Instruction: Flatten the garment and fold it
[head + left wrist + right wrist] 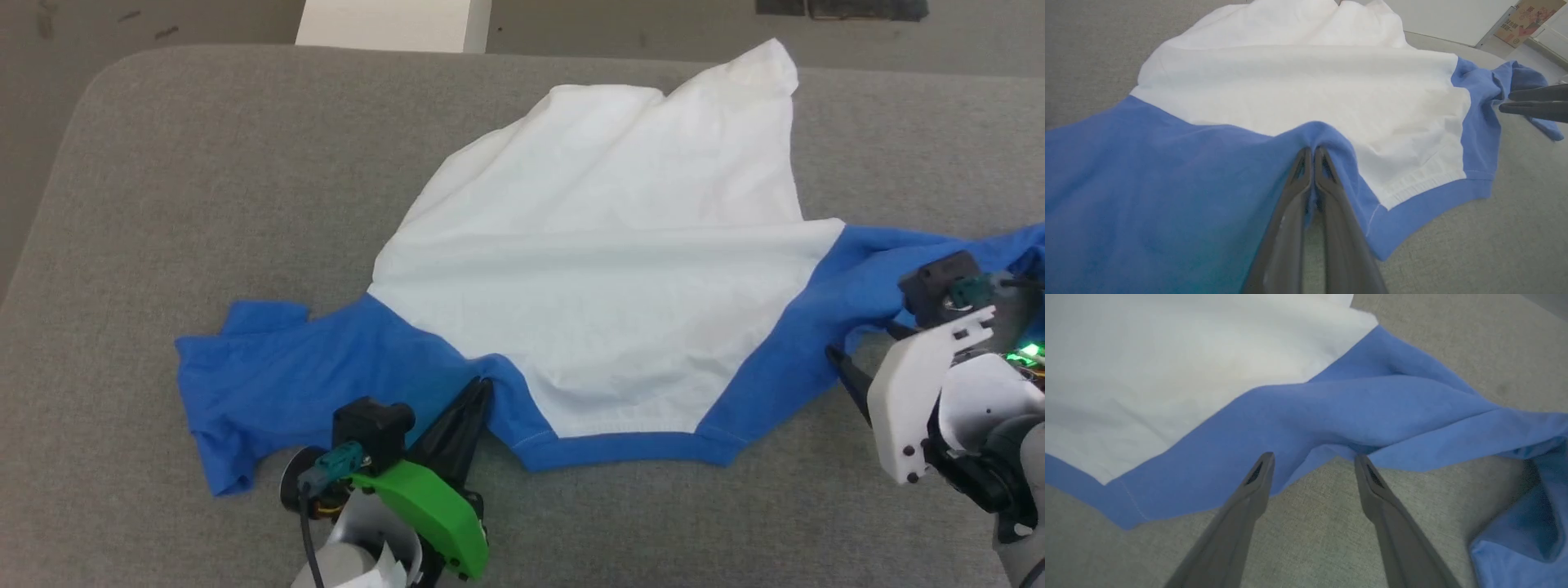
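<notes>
Blue garment point(604, 245) edge pinched by left gripper point(1312, 151), right gripper point(1313, 457) jaws spread

Your left gripper point(482, 385) sits at the lower left of the head view. Its fingers point up and to the right from the green wrist cover point(424, 506) and are pressed together on a fold of the garment point(1167, 183)'s blue edge. Your right gripper point(1312, 457) reaches in from the right behind its white wrist cover point(914, 392). Its fingers are spread wide, the tips point left, and they clasp nothing.
</notes>
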{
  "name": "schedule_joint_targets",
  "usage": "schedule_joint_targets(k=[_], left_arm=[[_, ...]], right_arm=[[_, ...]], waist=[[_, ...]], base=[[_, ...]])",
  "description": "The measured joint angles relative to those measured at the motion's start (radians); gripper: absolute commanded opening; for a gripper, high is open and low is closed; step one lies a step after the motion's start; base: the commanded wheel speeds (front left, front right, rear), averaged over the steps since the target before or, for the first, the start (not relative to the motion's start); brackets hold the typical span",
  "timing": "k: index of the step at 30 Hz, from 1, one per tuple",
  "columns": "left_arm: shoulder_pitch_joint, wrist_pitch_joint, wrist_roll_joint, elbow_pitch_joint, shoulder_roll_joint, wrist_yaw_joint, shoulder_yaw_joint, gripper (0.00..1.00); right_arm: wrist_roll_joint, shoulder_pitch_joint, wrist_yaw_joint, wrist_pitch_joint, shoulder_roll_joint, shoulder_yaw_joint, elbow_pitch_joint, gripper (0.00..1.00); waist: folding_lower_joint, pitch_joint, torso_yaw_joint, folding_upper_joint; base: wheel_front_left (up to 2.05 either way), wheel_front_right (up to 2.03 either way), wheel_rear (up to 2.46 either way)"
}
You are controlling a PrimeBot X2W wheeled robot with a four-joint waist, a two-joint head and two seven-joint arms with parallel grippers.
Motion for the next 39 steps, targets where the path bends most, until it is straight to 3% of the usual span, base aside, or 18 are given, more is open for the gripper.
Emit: schedule_joint_targets(k=[6,13,14,15,16,21,25,31,39], left_arm=[[-0.03,-0.009,-0.002,0.024,-0.012,-0.007,-0.017,0.0],[-0.058,-0.014,-0.012,0.041,-0.017,-0.013,-0.03,0.0],[-0.062,-0.016,-0.015,0.043,-0.017,-0.014,-0.03,0.0],[-0.064,-0.016,-0.016,0.045,-0.017,-0.015,-0.03,0.0],[-0.065,-0.017,-0.018,0.047,-0.016,-0.017,-0.03,0.0],[-0.067,-0.043,-0.038,0.053,-0.016,-0.019,-0.018,0.0],[-0.066,-0.088,-0.065,0.039,-0.016,-0.019,0.005,0.0],[-0.056,-0.133,-0.08,-0.028,-0.008,-0.019,0.043,0.0],[-0.072,-0.129,-0.093,-0.132,0.007,0.002,0.087,0.0]], right_arm=[[0.028,-0.023,0.0,0.077,-0.049,0.103,0.048,1.0],[0.034,-0.08,0.001,0.064,-0.085,0.164,0.103,1.0],[0.034,-0.088,0.001,0.05,-0.085,0.164,0.114,0.47],[0.034,-0.092,0.001,0.04,-0.08,0.16,0.125,0.12],[0.034,-0.096,0.001,0.028,-0.079,0.159,0.134,0.0],[0.034,-0.108,0.001,-0.075,-0.048,0.11,0.179,0.0],[0.034,-0.086,0.001,-0.209,0.026,0.021,0.194,0.0],[0.033,-0.055,0.0,-0.351,0.127,-0.086,0.127,0.0],[0.019,-0.043,0.0,-0.428,0.218,-0.13,0.017,0.0]], waist=[[0.0,0.028,0.031,0.0],[0.0,0.063,0.054,0.0],[0.0,0.068,0.056,0.0],[0.0,0.071,0.058,0.0],[0.0,0.074,0.06,-0.0001],[0.0,0.068,0.057,0.0],[0.0001,0.038,0.047,0.0],[0.0,-0.037,0.023,0.0],[0.0,-0.136,-0.022,0.0]], base=[[0.0,0.0,0.0],[0.0,0.0,0.0],[0.0,0.0,0.0],[0.0,0.0,0.0],[0.0,0.0,0.0],[0.0,0.0,0.0],[0.0,0.0,0.0],[0.0,0.0,0.0],[0.0,0.0,0.0]])
